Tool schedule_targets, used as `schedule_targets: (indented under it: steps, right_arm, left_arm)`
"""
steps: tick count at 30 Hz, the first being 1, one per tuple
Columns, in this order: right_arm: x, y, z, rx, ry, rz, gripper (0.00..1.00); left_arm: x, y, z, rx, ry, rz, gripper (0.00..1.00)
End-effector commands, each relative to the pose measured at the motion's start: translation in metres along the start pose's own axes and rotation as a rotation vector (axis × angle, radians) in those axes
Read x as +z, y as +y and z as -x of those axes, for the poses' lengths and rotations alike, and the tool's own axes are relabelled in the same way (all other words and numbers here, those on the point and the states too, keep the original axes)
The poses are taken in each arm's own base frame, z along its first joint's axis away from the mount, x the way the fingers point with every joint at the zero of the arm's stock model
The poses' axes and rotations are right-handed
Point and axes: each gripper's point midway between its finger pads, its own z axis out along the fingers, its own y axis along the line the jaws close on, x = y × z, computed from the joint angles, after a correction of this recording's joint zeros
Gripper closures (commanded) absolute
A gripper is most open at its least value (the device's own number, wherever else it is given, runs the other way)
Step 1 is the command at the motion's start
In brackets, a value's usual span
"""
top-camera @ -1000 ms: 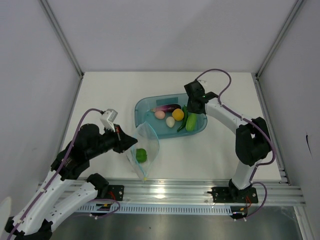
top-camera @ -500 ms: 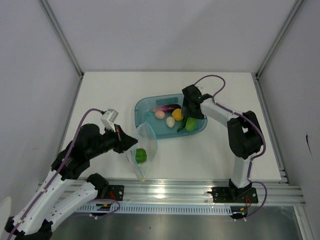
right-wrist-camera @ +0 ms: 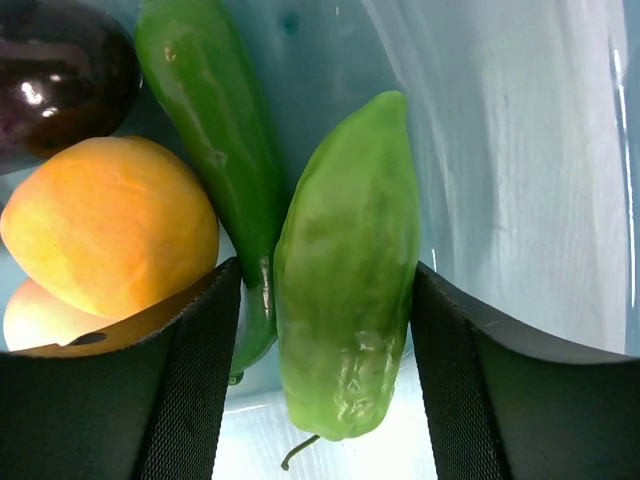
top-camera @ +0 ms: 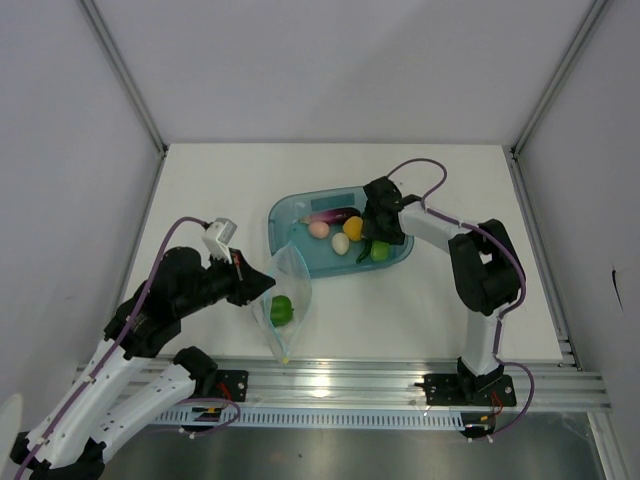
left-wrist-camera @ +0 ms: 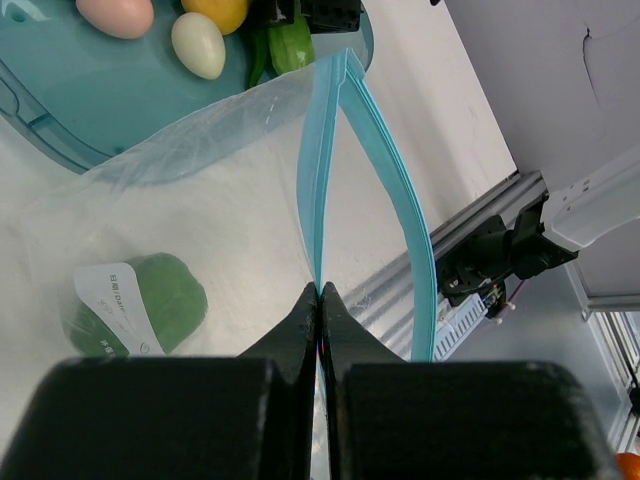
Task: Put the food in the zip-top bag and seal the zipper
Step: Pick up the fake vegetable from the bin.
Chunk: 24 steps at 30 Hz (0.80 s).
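At the near edge of the tray, the left gripper is clamped on the zipper of the zip-top bag, which holds one green piece, while inside the tray the right gripper, jaws apart, straddles the bright green chunk beside the dark green long vegetable

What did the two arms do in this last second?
The right pincer moved down into the tray, its jaws now open astride the light green pepper. The left pincer stayed shut on the zipper of the bag, green piece inside unmoved.
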Motion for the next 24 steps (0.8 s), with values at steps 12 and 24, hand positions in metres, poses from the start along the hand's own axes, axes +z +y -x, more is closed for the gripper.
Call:
schedule_targets:
  steps: [12,24]
  right_arm:
    - [-0.044,0.006,0.037,-0.012,-0.135,0.069,0.84]
    - [-0.121,0.028,0.057,-0.044,-0.277,0.219,1.0]
  left_arm:
    - [0.003,-0.004,0.0,-0.029,0.016,-0.018,0.99]
    - [0.009,-0.005,-0.002,-0.054,0.034,-0.025,0.99]
